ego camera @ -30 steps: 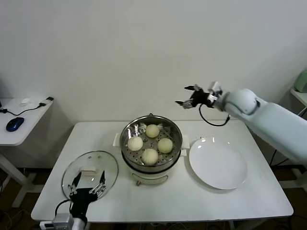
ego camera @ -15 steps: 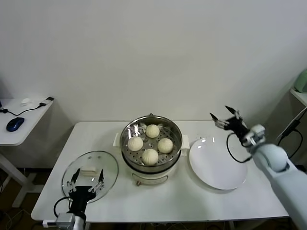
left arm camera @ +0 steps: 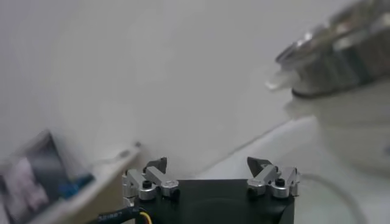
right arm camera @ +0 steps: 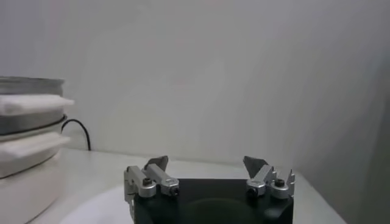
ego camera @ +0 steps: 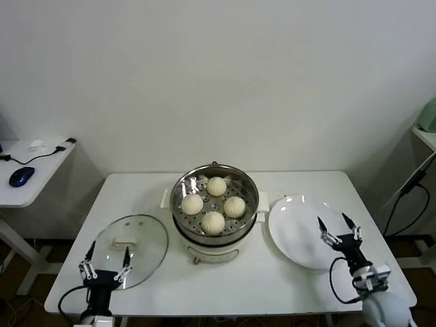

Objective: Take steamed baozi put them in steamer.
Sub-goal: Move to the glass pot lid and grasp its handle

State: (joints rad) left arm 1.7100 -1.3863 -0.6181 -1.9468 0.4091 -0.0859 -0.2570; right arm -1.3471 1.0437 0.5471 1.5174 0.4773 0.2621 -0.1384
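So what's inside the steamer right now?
Four baozi sit apart on the perforated tray inside the steamer. Whatever lies below that tray is hidden.

steamer [ego camera: 215,204]: shiny steel (perforated tray) | baozi [ego camera: 212,221]: smooth matt dough | lid [ego camera: 129,248]: clear glass | plate [ego camera: 300,235]: glossy white

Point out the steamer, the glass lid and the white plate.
steamer [ego camera: 249,189], head view, on its steel rim at the right side.
glass lid [ego camera: 146,248], head view, on the clear glass beside its white handle.
white plate [ego camera: 296,225], head view, on its bare centre.
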